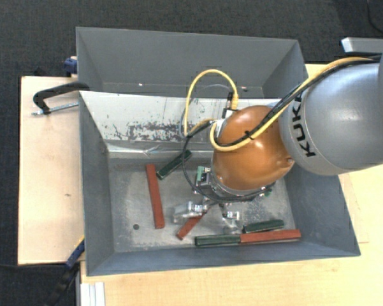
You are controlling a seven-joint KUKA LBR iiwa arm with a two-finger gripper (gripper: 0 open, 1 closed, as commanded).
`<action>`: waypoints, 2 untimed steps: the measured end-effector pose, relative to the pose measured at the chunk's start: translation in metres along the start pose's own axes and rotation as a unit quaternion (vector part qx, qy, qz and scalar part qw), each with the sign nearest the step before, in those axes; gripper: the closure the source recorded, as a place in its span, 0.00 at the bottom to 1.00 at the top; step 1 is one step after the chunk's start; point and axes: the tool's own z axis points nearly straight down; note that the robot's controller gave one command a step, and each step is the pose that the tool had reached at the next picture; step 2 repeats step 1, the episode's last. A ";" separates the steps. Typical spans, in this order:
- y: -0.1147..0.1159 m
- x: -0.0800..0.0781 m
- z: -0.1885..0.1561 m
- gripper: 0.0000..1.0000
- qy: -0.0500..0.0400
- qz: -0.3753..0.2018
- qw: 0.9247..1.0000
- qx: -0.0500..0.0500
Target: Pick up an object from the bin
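Fingers (192, 208): two metal tips spread apart, nothing seen pinched between them
Gripper (211, 213): low over the floor of the grey metal bin (95, 190), right of centre, under the rounded orange wrist cover (248, 148)
Short red flat stick (190, 227): nearest thing, lying aslant with its upper end just beside the view-left fingertip, reaching into the gap
Risk: closing here would probably catch air or nip only the stick's end, so it swivels out or drops on the lift; a descending tip could also shove it aside
Dark green flat bar (216, 240): along the front wall, just below the gripper
Red flat bar (271, 236): end to end with it, view-right
Second dark green bar (265, 225): just behind that red one
Long red bar (155, 196): well to the left, clear
Obstruction: front bars and front wall crowd the stick's lower end
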 end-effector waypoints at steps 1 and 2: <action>0.008 -0.023 0.014 1.00 -0.002 -0.169 0.986 0.001; 0.008 -0.023 0.014 1.00 -0.002 -0.169 0.986 0.001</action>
